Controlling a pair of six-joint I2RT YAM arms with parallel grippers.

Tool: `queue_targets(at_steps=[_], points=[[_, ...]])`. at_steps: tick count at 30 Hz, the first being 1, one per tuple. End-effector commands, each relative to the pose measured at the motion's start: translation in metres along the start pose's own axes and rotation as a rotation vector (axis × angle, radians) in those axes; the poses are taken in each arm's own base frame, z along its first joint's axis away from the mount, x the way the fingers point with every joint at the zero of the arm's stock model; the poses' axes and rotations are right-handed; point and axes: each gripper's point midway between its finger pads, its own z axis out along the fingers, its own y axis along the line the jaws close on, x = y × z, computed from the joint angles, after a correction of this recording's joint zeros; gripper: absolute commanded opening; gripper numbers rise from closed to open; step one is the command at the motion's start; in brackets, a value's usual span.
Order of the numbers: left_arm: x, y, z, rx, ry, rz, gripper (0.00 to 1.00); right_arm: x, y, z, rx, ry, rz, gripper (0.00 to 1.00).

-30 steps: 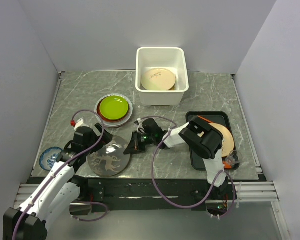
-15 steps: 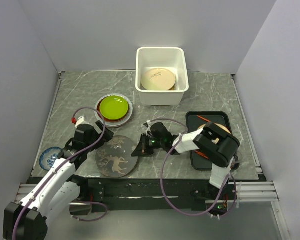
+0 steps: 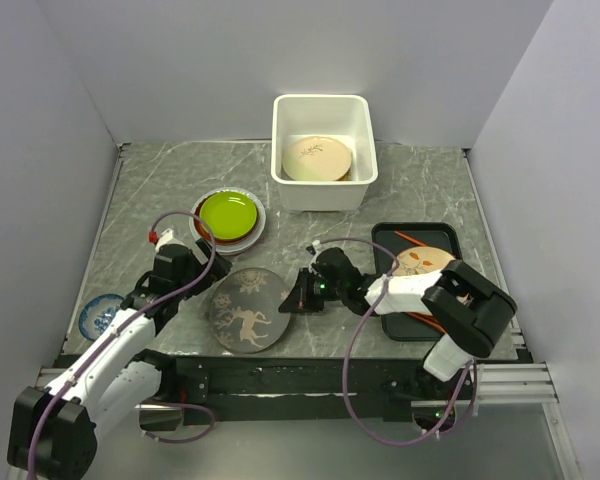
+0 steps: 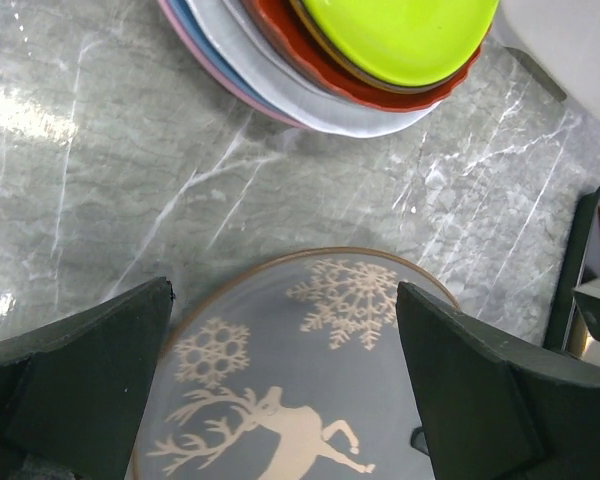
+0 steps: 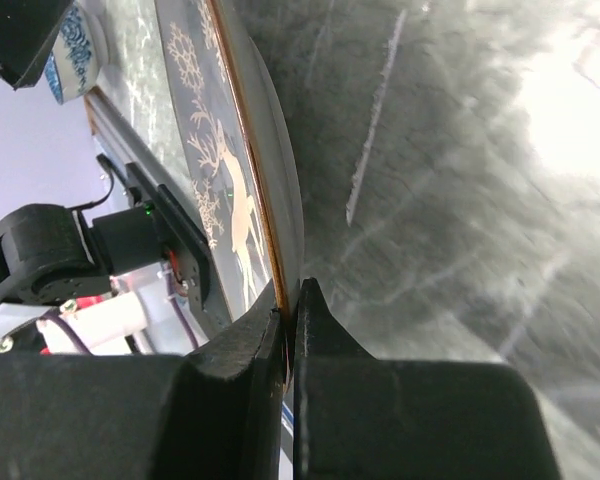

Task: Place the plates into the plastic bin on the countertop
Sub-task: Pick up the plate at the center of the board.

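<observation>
Grey plate, round, with a thin brown rim and a pale tan reindeer and snowflakes printed on its face, is at the countertop well in front of the bin, a little to its left. Whether it lies fully flat cannot be told. Right gripper is clenched on the plate's right rim. Left gripper hangs just off the plate's back-left edge, jaws spread wide, grasping nothing. Inside the bin lies a cream plate. In front of the bin to its left stands a stack topped by lime green over red-brown, white, blue and pink.
</observation>
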Motion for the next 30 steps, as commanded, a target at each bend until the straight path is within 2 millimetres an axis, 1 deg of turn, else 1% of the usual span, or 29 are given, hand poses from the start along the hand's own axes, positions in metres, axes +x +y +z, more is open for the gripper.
queue_targets(at_steps=[1, 6, 10, 14, 15, 17, 25, 28, 30], points=[[-0.015, -0.024, -0.001, 0.083, -0.04, 0.025, 0.99, -0.022, 0.033, -0.022, -0.081, -0.103, -0.058, 0.0], [-0.012, -0.025, 0.003, 0.09, -0.02, 0.027, 0.99, -0.023, 0.034, -0.037, -0.068, -0.137, -0.072, 0.0], [-0.007, -0.024, 0.006, 0.093, -0.003, 0.018, 0.99, -0.021, 0.028, -0.048, -0.051, -0.154, -0.07, 0.0], [-0.005, -0.026, 0.004, 0.108, 0.004, 0.019, 0.99, -0.023, 0.027, -0.062, -0.048, -0.192, -0.075, 0.0], [-0.005, -0.025, 0.004, 0.106, 0.002, 0.019, 0.99, -0.026, 0.029, -0.069, -0.055, -0.21, -0.074, 0.0], [-0.005, -0.025, 0.003, 0.104, 0.003, 0.02, 0.99, -0.028, 0.029, -0.075, -0.054, -0.224, -0.074, 0.0], [-0.004, -0.026, 0.003, 0.111, 0.003, 0.015, 0.99, -0.043, 0.041, -0.11, -0.073, -0.302, -0.101, 0.0], [-0.003, -0.024, 0.002, 0.109, 0.003, 0.012, 0.99, -0.052, 0.041, -0.123, -0.063, -0.337, -0.112, 0.0], [-0.003, -0.024, 0.001, 0.105, 0.002, 0.012, 0.99, -0.06, 0.038, -0.132, -0.05, -0.367, -0.11, 0.0]])
